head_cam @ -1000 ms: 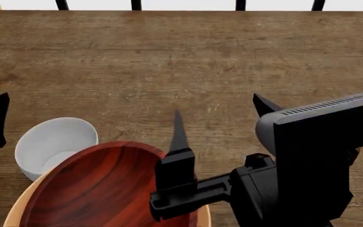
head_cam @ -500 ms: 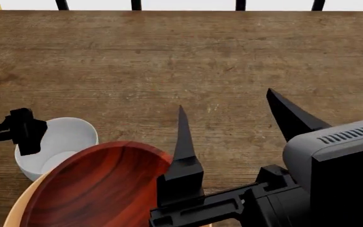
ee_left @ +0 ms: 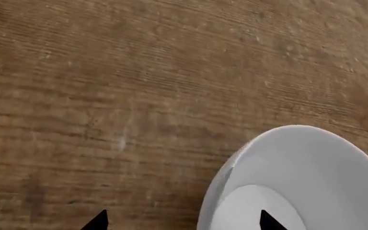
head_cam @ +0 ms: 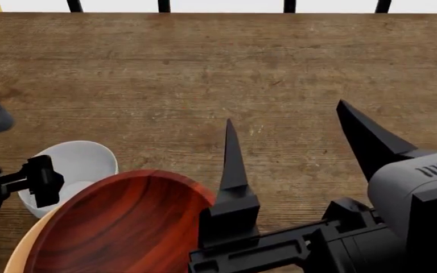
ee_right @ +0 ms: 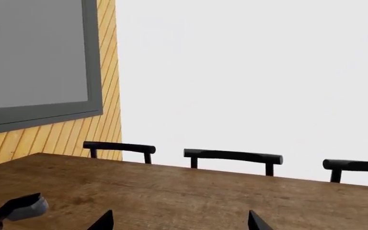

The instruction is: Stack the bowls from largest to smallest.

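The left gripper [head_cam: 40, 181] hangs directly over the small white bowl [head_cam: 73, 173]; in its wrist view the fingertips [ee_left: 269, 222] stand wide apart, one over the bowl's inside, the other over bare wooden table [head_cam: 203, 68] beyond the rim. The right gripper [head_cam: 295, 142] is raised, spread open and empty, its near finger just beside the dark-red bowl [head_cam: 120, 224]. That bowl sits nested in the tan-orange bowl [head_cam: 23, 247], touching the white bowl's side.

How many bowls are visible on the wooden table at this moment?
3. The small white bowl stands near the left gripper; the glossy dark-red wood-grain bowl sits inside the tan-orange bowl, mostly hidden.
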### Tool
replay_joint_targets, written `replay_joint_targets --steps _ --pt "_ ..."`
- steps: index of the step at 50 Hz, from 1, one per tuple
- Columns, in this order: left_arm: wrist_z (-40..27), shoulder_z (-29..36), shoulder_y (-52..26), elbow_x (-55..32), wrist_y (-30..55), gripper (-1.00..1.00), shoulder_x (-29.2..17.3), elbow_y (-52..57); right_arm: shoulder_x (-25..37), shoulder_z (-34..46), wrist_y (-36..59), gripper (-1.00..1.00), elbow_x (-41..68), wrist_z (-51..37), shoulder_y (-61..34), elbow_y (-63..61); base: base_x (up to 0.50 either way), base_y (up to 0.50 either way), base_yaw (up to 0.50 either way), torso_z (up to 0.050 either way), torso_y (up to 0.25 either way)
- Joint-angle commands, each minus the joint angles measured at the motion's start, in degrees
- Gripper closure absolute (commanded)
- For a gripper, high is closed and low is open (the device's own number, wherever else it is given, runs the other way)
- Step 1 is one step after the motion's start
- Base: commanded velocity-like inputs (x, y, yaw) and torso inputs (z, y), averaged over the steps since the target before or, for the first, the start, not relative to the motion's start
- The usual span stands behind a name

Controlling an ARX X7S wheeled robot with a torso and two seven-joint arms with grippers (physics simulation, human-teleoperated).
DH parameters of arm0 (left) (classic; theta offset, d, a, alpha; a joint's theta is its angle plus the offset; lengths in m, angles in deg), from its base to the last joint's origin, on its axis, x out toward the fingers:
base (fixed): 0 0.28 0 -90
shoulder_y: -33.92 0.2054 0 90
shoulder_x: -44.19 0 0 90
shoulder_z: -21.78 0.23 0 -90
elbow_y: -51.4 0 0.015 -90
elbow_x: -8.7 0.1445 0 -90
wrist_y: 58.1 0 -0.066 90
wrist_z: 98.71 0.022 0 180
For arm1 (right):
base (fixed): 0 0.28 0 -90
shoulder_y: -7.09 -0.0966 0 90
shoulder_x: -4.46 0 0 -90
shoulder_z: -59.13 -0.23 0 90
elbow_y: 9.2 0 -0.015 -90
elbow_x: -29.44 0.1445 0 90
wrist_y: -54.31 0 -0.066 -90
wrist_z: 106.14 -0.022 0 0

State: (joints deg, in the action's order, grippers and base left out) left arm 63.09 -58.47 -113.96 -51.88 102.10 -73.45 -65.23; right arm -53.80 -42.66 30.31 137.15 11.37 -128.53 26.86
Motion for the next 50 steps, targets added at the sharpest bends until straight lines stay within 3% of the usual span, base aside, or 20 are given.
replay_joint_targets --steps 1,5,6,25,28,32,35,37,38,41,50 --pt "4.2 1.5 -1.6 2.1 -0.4 -1.00 2.8 -3.5 -1.3 -1.4 -0.5 -1.00 -1.4 1.4 0.6 0.0 0.00 0.00 0.00 0.000 0.000" --pt "3.0 0.9 -1.9 1.2 0.5 -1.00 2.8 -1.7 -1.2 -1.4 -0.5 -1.00 -1.6 1.7 0.7 0.1 0.00 0.00 0.00 0.000 0.000" --pt "2.3 0.6 -1.9 0.8 1.0 1.00 2.7 -0.8 -1.2 -1.3 -0.6 -1.00 -1.4 1.6 0.6 0.1 0.00 0.00 0.00 0.000 0.000" --pt "-11.0 -7.1 -8.4 -4.5 5.5 1.00 -1.7 15.5 -2.4 -1.2 -0.1 -1.00 -3.6 4.0 2.4 0.1 0.00 0.00 0.00 0.000 0.000" --pt "-15.5 -10.6 -10.6 -9.2 9.6 1.00 -1.7 18.3 -2.3 -1.0 -0.4 -1.00 -3.2 3.6 2.1 0.1 0.00 0.00 0.00 0.000 0.000" --pt "-23.4 -14.0 -13.3 -18.5 17.0 1.00 -1.5 24.6 -1.4 -0.9 -1.0 -1.00 -2.3 2.3 1.2 -0.3 0.00 0.00 0.00 0.000 0.000" --pt "-35.5 -14.7 -15.7 -34.3 19.3 1.00 -2.5 25.7 0.5 -0.3 -1.8 -1.00 -0.4 -0.6 -0.5 -1.0 0.00 0.00 0.00 0.000 0.000" --pt "-47.5 -10.2 -16.7 -51.5 15.5 1.00 -4.6 26.4 0.9 -0.6 -1.7 -1.00 -0.6 -0.7 -0.7 -1.0 0.00 0.00 0.00 0.000 0.000" --pt "-49.6 -9.1 -16.7 -56.0 14.1 1.00 -5.0 27.4 0.9 -0.7 -1.6 -1.00 -1.0 -0.5 -0.6 -1.0 0.00 0.00 0.00 0.000 0.000" --pt "-54.7 -4.8 -16.0 -64.9 10.4 1.00 -5.5 32.4 1.6 -1.1 -1.4 -1.00 -2.1 -1.4 -1.4 -1.1 0.00 0.00 0.00 0.000 0.000" --pt "-60.9 1.3 -14.2 -77.8 1.4 1.00 -5.2 44.0 4.1 -0.8 2.6 -1.00 -7.4 -2.3 -1.6 -1.3 0.00 0.00 0.00 0.000 0.000"
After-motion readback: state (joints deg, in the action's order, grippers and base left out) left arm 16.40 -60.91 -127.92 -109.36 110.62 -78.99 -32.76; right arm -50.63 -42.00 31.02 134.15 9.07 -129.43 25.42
